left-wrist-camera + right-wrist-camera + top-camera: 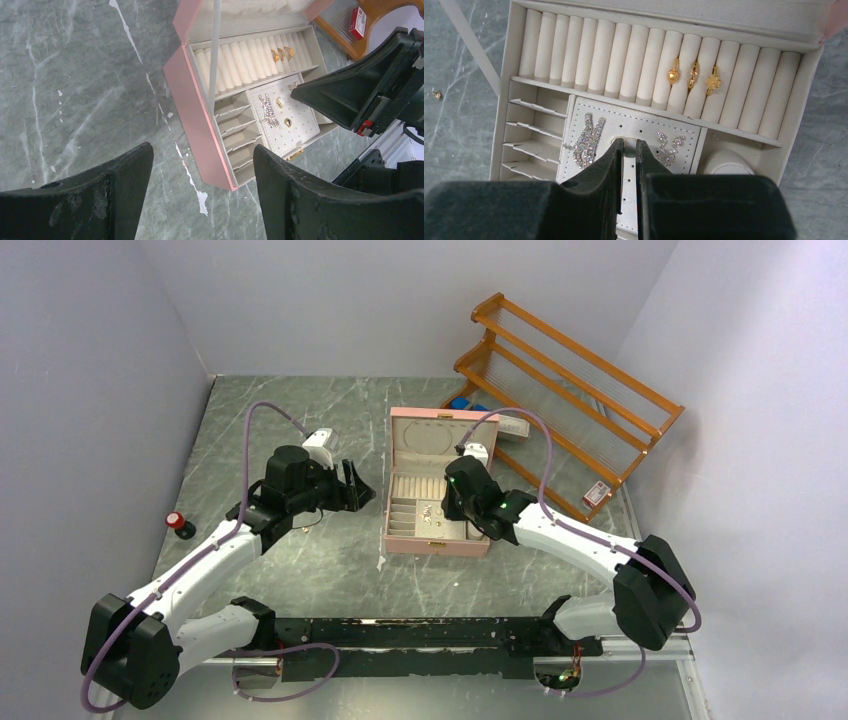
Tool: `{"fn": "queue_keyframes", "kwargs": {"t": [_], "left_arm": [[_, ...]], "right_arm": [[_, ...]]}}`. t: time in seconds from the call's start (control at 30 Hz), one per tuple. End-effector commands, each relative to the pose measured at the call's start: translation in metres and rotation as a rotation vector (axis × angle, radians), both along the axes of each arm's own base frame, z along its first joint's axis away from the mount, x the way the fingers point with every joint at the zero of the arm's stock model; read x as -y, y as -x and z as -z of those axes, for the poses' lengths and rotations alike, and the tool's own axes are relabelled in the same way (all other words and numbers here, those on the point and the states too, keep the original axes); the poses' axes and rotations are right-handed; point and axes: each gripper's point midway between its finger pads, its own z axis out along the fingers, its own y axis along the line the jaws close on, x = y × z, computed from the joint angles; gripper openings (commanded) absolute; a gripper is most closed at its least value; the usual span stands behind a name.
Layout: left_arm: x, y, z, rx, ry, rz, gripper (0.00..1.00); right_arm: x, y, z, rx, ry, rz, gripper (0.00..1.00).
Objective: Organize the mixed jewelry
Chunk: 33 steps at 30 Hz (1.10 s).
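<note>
The pink jewelry box (435, 547) lies open mid-table. Three gold rings (693, 75) sit in its ring rolls. Two pairs of rhinestone earrings (589, 140) (670, 147) lie on the perforated pad (629, 200). Two gold studs (280, 102) (288, 122) show on that pad in the left wrist view. One tiny gold piece (436, 94) lies on the table left of the box. My right gripper (629, 146) is low over the pad, shut on a small pale round earring (629, 143). My left gripper (200, 160) hangs open above the table, left of the box, with nothing in it.
A wooden rack (570, 370) stands at the back right, with a small white red-labelled box (597, 494) at its foot. A red-capped object (178, 522) sits near the table's left edge. The box's raised lid (440, 430) stands behind the trays.
</note>
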Motion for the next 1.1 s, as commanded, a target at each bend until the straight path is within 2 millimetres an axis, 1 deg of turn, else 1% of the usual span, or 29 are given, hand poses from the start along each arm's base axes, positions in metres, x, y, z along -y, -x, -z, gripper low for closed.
{"fn": "queue_keyframes", "kwargs": {"t": [0.0,0.47,0.83,1.07], "left_arm": [[0.000,-0.007,-0.013,0.039,0.006,-0.010,0.78],[-0.001,-0.006,-0.013,0.038,0.005,-0.010,0.78],[-0.001,-0.006,-0.014,0.040,0.005,-0.013,0.78],[-0.001,-0.005,-0.013,0.037,0.003,-0.011,0.78]], "right_arm": [[0.002,-0.008,-0.003,0.032,0.012,0.015,0.07],[0.003,-0.007,0.008,0.015,0.038,0.008,0.07],[0.001,-0.007,0.009,0.023,0.025,0.003,0.06],[0.006,-0.006,0.011,0.019,0.045,0.012,0.06]]}}
